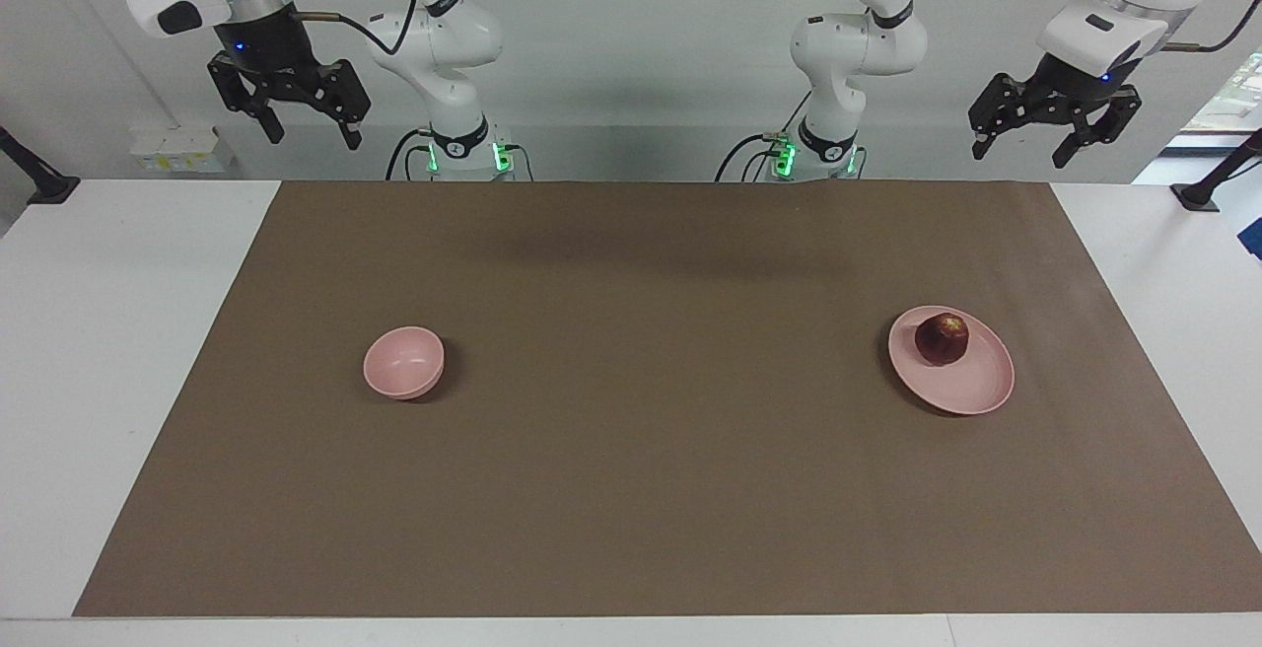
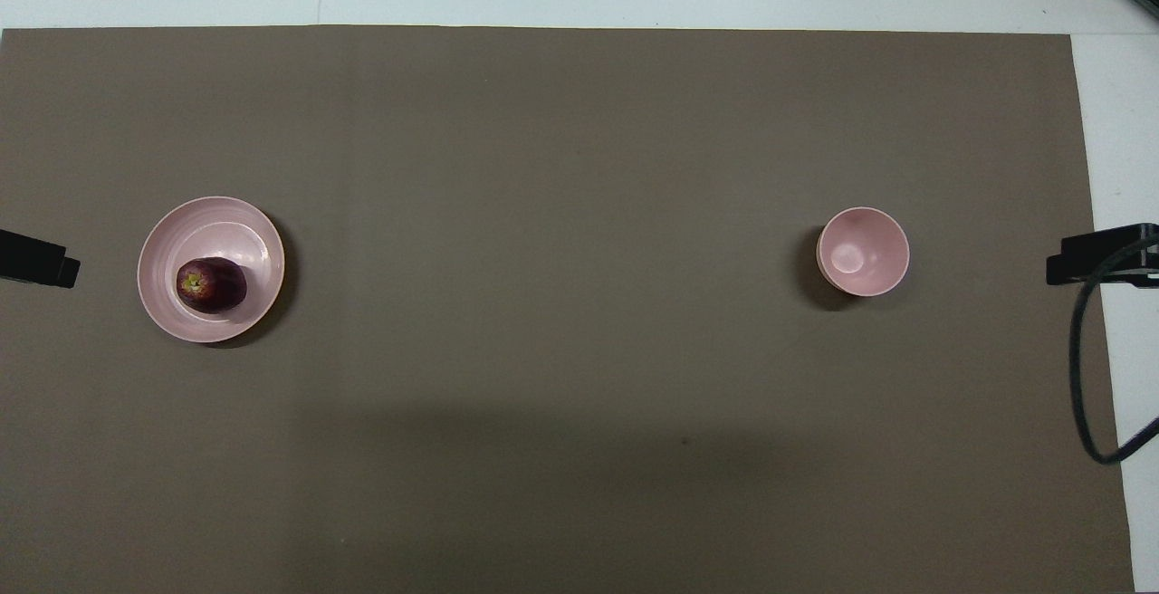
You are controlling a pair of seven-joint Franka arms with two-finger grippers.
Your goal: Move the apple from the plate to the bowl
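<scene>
- Facing view: I see the apple (image 1: 942,338) on the plate (image 1: 976,391), well apart from the bowl (image 1: 402,362).
- Left tool (image 1: 1025,147) and right tool (image 1: 308,130) hang high, fingers apart.
- The apple looks round and smooth; I'd pinch its middle.

The overhead view shows only dark slivers at its side edges, level with the flat pale pink plate (image 2: 172,322), too little to identify. In the facing view both white arms run off the top edge above their black two-finger tools. The small dark red apple (image 1: 942,338) covers part of the plate's floor (its underside is unseen). The brown mat's (image 1: 631,489) right corner nearest the camera is cropped.
</scene>
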